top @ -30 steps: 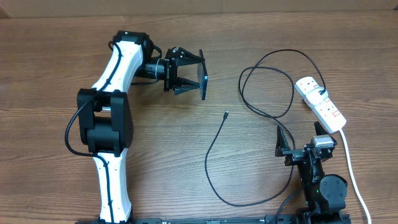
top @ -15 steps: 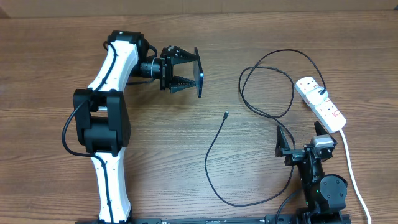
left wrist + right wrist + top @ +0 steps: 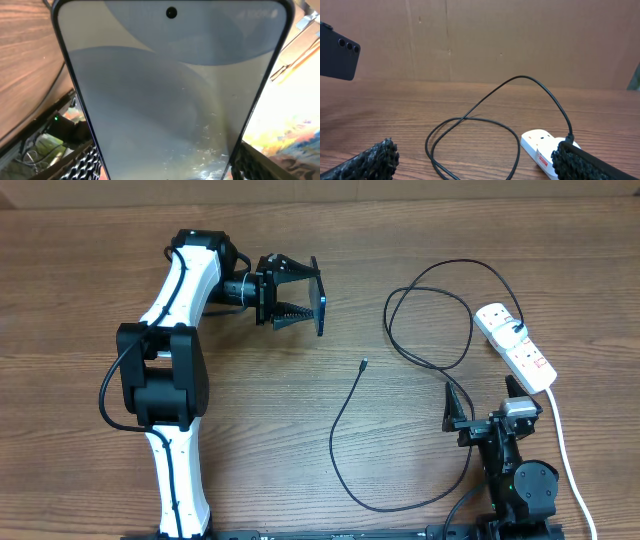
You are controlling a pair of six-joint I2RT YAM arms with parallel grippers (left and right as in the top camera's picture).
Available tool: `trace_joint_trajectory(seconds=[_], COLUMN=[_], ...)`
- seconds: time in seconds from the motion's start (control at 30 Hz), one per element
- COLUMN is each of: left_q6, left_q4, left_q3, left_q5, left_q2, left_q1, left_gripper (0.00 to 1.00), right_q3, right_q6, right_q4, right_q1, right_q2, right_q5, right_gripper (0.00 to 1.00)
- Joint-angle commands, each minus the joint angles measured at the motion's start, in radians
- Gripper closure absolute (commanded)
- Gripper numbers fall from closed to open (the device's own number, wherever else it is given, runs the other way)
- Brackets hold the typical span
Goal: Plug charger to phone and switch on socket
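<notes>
Left pincer (image 3: pixel 305 295) grips the phone (image 3: pixel 321 296); the charger (image 3: pixel 340 415) lies loose on the bench (image 3: pixel 80 280).

The phone is clamped on edge at the upper left, raised off the wood. The charger's connector tip rests mid-bench, well apart from the phone, and its cable loops towards the socket (image 3: pixel 515 345) at the right edge. The right pincer (image 3: pixel 483 402) sits near the socket, fingers spread wide, holding nothing.

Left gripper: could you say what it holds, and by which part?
The left gripper holds the phone by its long edges, away from the front-camera end.
</notes>
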Motion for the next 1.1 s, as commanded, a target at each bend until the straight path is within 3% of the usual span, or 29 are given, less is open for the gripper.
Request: trace_joint_trajectory(seconds=[0.0,1.07], left_q6=[0.013,0.032], left_q4=[-0.019,-0.021], left_q3=[0.027,0.027], left_q5=[0.063,0.063], left_q2=[0.006,0.006], left_q1=[0.001,0.006], left_gripper=[0.3,0.3], right_q3=[-0.011,-0.011], right_q6=[0.002,0.002], right_q4=[0.007,0.007], right_q1=[-0.005,-0.005], right_q2=[-0.009,-0.009], right_q5=[-0.002,-0.002], right_gripper=[0.0,0.0])
